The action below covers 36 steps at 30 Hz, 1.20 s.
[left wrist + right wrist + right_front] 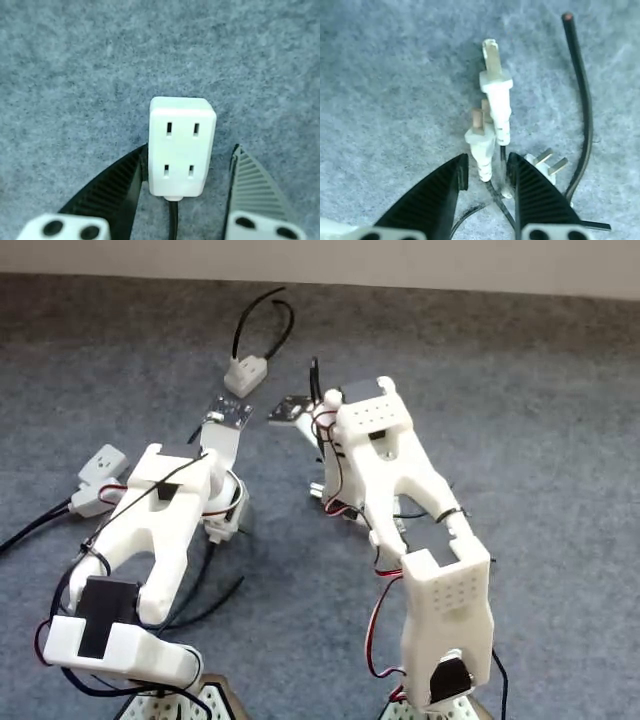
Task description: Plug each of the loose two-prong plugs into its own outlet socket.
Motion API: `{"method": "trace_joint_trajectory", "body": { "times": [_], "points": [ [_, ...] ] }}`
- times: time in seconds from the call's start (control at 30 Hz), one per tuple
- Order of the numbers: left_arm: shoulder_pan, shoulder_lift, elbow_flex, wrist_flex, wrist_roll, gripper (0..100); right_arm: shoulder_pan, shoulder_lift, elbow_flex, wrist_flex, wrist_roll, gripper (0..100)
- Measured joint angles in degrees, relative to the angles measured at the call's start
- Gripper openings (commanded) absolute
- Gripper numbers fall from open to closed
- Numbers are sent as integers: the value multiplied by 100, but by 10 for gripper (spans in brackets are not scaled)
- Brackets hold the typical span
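On the grey fuzzy tabletop (pixel 540 390), an outlet block (pixel 182 145) is lying lengthwise inside the released left claw (pixel 190 147); the released right claw (pixel 488 157) is straddling a plug (pixel 481 142), prongs pointing away.

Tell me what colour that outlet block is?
White outlet block, black cord; clearest in left wrist view.

Smooth white plastic outlet socket (pixel 181 145); rough, matt grey cloth (pixel 75 70); plugs (pixel 496 97) plastic too, prongs (pixel 491 55) seemingly dull metal
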<state>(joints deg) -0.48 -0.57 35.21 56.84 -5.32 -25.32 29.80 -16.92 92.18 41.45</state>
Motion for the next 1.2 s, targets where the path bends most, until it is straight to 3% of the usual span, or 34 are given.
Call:
{"method": "trace_joint_trajectory", "body": {
  "times": [0.23,0.4,0.7,0.87,0.97,1.2],
  "points": [
    [0,0,0,0,0,264,-273,0,730,-220,0,138],
    [0,0,0,0,0,264,-185,237,870,-774,0,138],
    [0,0,0,0,0,264,-114,299,958,-835,9,134],
    [0,0,0,0,0,264,-141,545,1108,-958,0,9],
    [0,0,0,0,0,264,-202,545,1081,-976,0,20],
    [0,0,0,0,0,264,-264,44,334,-158,-9,22]
  ]
}}
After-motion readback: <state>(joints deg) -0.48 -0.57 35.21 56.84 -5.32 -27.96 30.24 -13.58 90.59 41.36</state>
